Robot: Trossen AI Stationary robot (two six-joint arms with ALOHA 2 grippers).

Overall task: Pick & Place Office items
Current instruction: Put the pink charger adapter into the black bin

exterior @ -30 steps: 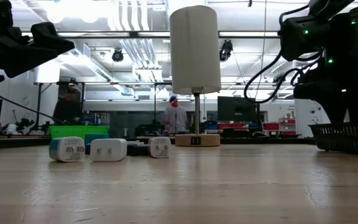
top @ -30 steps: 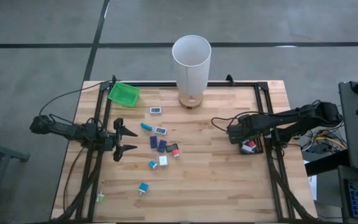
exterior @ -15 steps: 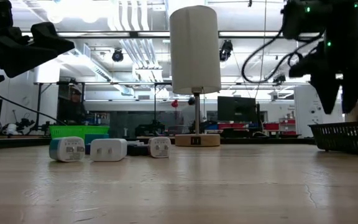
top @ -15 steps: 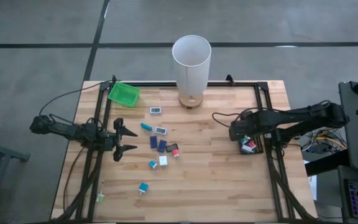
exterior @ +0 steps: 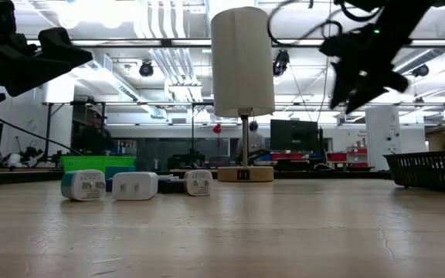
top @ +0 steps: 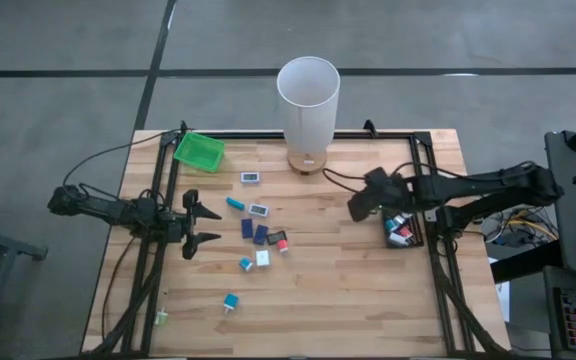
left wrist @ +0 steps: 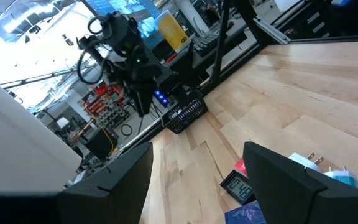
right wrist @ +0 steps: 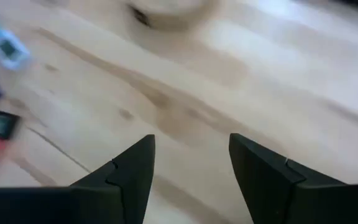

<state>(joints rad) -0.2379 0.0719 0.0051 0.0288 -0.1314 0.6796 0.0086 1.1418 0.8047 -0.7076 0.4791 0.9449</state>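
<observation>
The office items lie loose on the wooden table's middle left: dark blue rectangles (top: 253, 231), a red piece (top: 281, 242), teal bits (top: 235, 202), white blocks (top: 258, 210) and a lone teal piece (top: 230, 301). In the low view, white and teal blocks (exterior: 135, 185) rest flat on the wood. More pieces lie in the black tray (top: 400, 231) at the right. My right gripper (top: 356, 207) hangs open above bare wood between the tray and the pieces, slanting down (right wrist: 191, 168). My left gripper (top: 205, 223) waits open and level at the left (left wrist: 197, 186).
A tall white cylinder (top: 308, 100) on a round wooden base stands at the far middle. A green tray (top: 199, 150) sits at the far left corner. A small greenish bit (top: 161, 318) lies near the front left edge. Bare wood spreads over the near half.
My right gripper has risen from over the black tray and swung toward the table's left, to the bare wood between the tray and the loose pieces. It has tipped from pointing steeply down to slanting forward. The pieces have stayed where they lay.
</observation>
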